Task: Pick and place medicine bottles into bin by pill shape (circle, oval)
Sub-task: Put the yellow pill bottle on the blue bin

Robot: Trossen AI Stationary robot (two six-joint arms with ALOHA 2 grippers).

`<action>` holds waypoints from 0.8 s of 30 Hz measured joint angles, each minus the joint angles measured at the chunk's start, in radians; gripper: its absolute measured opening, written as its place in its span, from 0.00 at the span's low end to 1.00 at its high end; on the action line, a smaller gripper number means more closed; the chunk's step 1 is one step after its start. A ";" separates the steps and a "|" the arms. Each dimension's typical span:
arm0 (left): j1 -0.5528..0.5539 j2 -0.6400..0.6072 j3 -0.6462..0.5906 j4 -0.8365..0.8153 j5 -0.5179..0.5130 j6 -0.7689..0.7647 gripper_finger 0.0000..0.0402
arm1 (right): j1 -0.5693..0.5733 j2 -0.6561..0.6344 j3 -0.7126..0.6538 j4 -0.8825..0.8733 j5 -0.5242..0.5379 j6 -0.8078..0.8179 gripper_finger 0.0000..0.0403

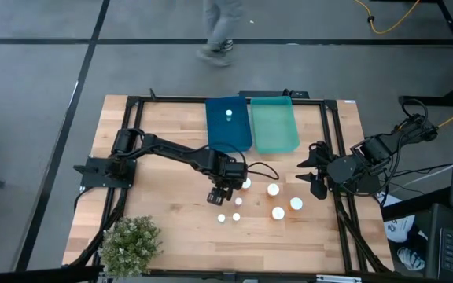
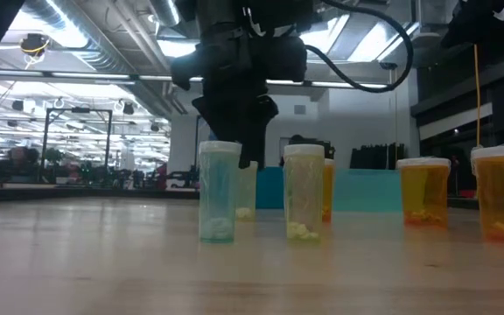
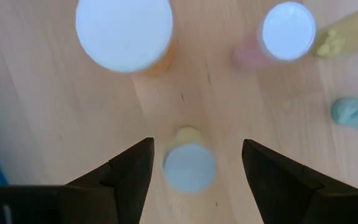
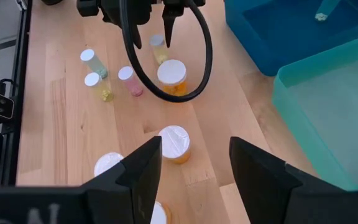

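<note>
The left claw (image 1: 221, 191) hovers over the middle of the desk (image 1: 171, 228), fingers spread wide and pointing down, straddling a small bottle (image 3: 189, 167) that stands upright between them without touching either finger. To me this looks like the moment just before a pick: the claw is lined up over the cap and the next move calls for a short drop so the fingers reach below the cap, then a gentle close on the narrow body, since so light a bottle could tip or skate away if one finger meets it first. The left arm reaches out from its base near the desk's left edge, elbow stretched toward the centre, wrist bent so the claw faces the desk top. The other bottles stand in a loose cluster toward the near edge, right of centre: small ones (image 1: 221, 218) near the claw and larger amber ones (image 1: 278, 212) toward the right edge. One small bottle (image 1: 229, 115) already lies in the blue bin (image 1: 219, 134) at the far edge, while the teal bin (image 1: 274, 137) beside it shows nothing inside. The right claw (image 1: 311, 169) waits near the right edge, fingers apart and holding nothing, aimed across the cluster. A plant (image 1: 130, 244) sits at the near left corner.
</note>
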 joint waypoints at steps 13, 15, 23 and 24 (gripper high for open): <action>0.000 0.006 -0.052 0.032 -0.003 0.002 0.58 | 0.000 0.000 0.000 0.000 0.000 0.000 0.47; 0.001 0.007 -0.059 0.032 -0.011 0.002 0.58 | 0.000 0.000 0.000 0.000 0.000 0.000 0.47; 0.000 0.007 -0.058 0.059 -0.013 0.026 0.57 | 0.000 0.000 0.000 0.000 0.000 0.000 0.47; 0.000 0.007 -0.058 0.060 -0.013 0.027 0.56 | 0.000 0.000 0.000 0.000 0.000 0.000 0.47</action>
